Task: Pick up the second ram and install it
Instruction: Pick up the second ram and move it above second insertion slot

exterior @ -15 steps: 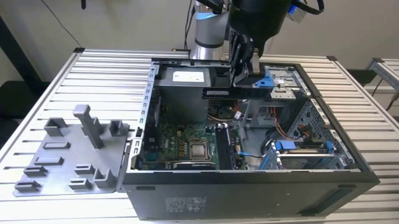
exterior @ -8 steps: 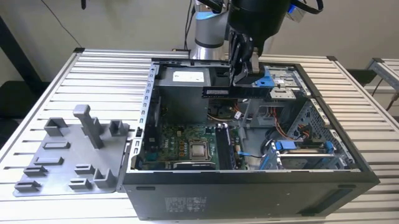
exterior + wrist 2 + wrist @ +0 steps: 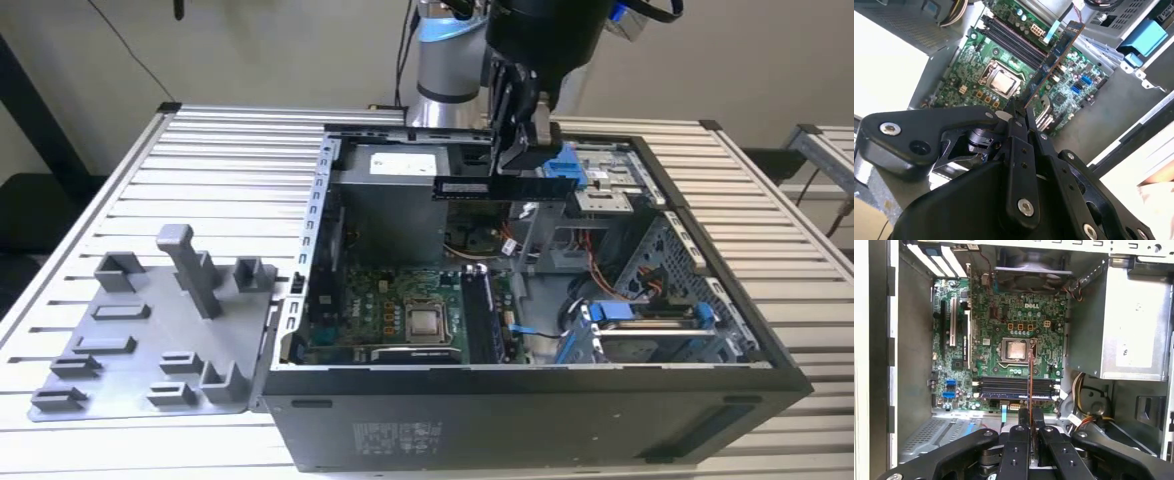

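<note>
Reaching straight down over the far end of the open computer case [image 3: 534, 420], set by the near edge of the slatted worktop [image 3: 214, 150]. Clamped in the gripper [image 3: 518, 172], at about the middle of its length: the second ram [image 3: 467, 187], level and well clear of the motherboard [image 3: 1004, 310]. Long axis crosswise to the memory slots [image 3: 1014, 388] directly below, judging by both wrist views

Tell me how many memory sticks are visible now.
1 for certain: the second ram, held by the gripper above the open computer case. Another may sit in the motherboard slots; I cannot tell.
</note>
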